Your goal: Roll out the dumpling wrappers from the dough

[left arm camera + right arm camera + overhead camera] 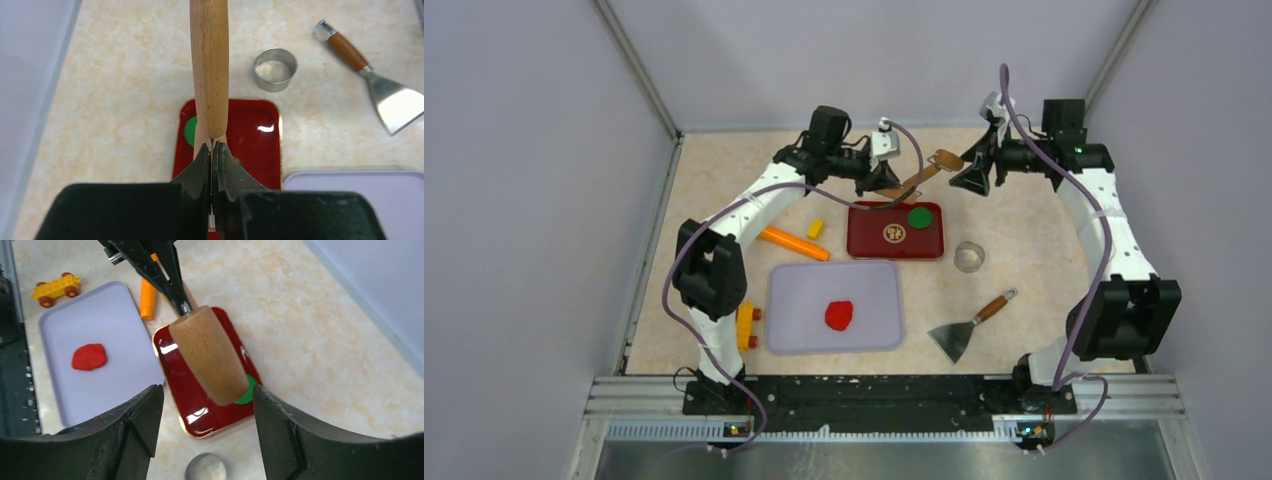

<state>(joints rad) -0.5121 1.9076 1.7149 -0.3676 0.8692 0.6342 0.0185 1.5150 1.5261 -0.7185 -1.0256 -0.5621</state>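
**Both arms reach to the far middle, their tools facing one another.**
The left arm (754,205) rises from its base at the near left edge of the worktop (1044,300), folds at the elbow and stretches far and to the right. The left tool (212,152) has its jaws pressed tight on the thin end of a wooden rolling pin (209,65). The right arm (1109,220) climbs from the near right base, bends at the elbow and reaches far and to the left. The right tool (207,405) has its jaws spread wide, aimed at the pin's free end, gripping nothing.
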